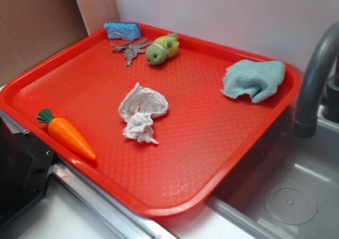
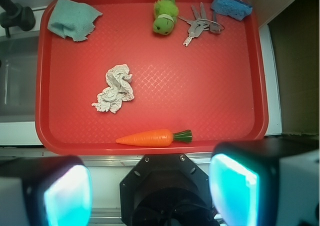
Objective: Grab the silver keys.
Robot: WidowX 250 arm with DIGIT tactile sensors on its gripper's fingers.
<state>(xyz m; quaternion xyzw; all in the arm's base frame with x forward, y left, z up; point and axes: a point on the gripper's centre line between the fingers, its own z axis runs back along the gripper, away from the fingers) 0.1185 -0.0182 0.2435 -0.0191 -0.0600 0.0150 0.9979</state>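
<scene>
Hand hanging high over the near rim, pads spread wide with nothing between them, well apart from everything below. Probably parked up here to take in the whole layout before committing.

Straight under the wrist camera, at six o'clock on the red plastic tray: orange toy carrot with a green top, lying along the near rim. Off towards ten o'clock from the carrot, a crumpled white paper wad, mid-tray.

Far side now. The target, silver keys on a thin ring, sitting at one o'clock near the far rim, flat on the tray, blades fanned out. Awkward neighbours: blue sponge block just beside the ring end at the corner, small green plush toy close on the other side, seemingly touching in the exterior view. Narrow slot, so likely a straight-down approach between the two. Pale teal folded cloth away at eleven o'clock, well clear. Grasp not yet begun.
</scene>
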